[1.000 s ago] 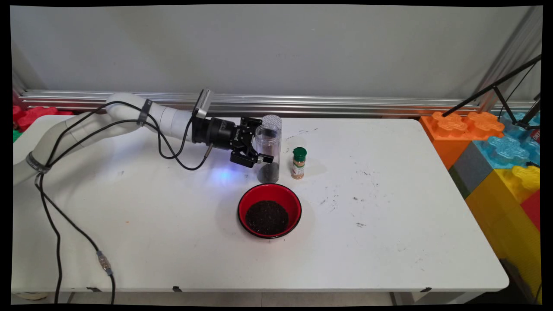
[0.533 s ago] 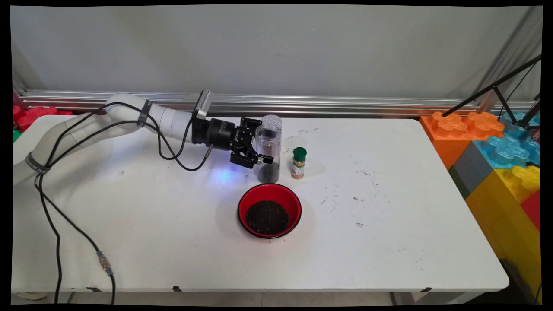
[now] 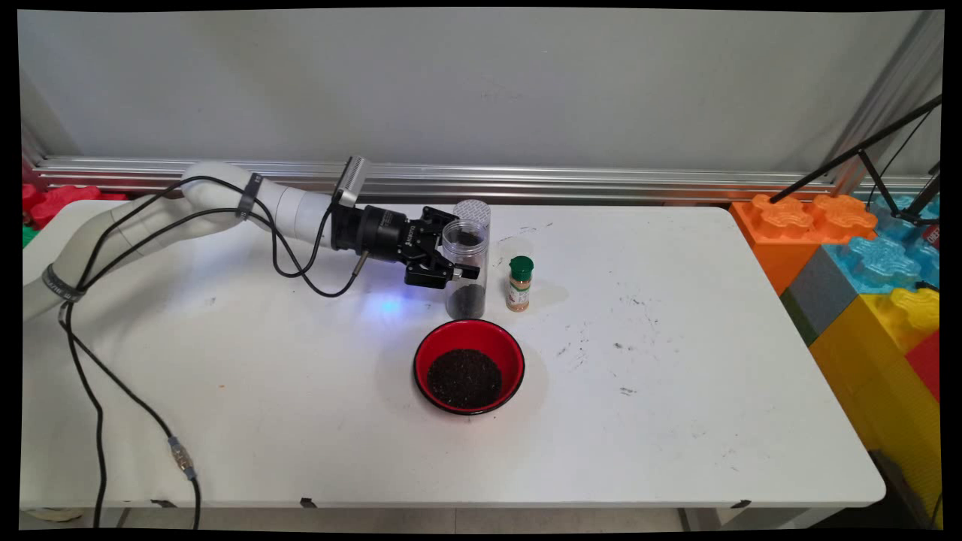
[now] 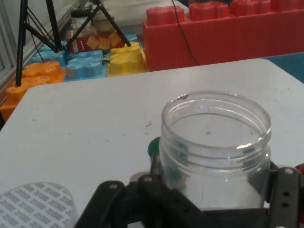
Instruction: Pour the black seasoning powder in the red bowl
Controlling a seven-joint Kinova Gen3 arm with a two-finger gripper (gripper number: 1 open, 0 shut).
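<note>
Clear plastic jar (image 3: 465,267), dark grounds at bottom, lidless, in hand's (image 3: 449,267) grip.

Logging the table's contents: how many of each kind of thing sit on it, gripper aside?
Clear open jar: 1
Patterned jar lid: 1
Green-capped spice bottle: 1
Red bowl holding dark grounds: 1
Total: 4

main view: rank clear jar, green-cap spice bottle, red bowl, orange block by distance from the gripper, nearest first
1. clear jar: between the fingers of the gripper, lid off, dark grains at its bottom.
2. green-cap spice bottle: just past the jar, on its right.
3. red bowl: toward the table's near edge, holding dark grains.
4. orange block: off the table's far right corner.
</note>
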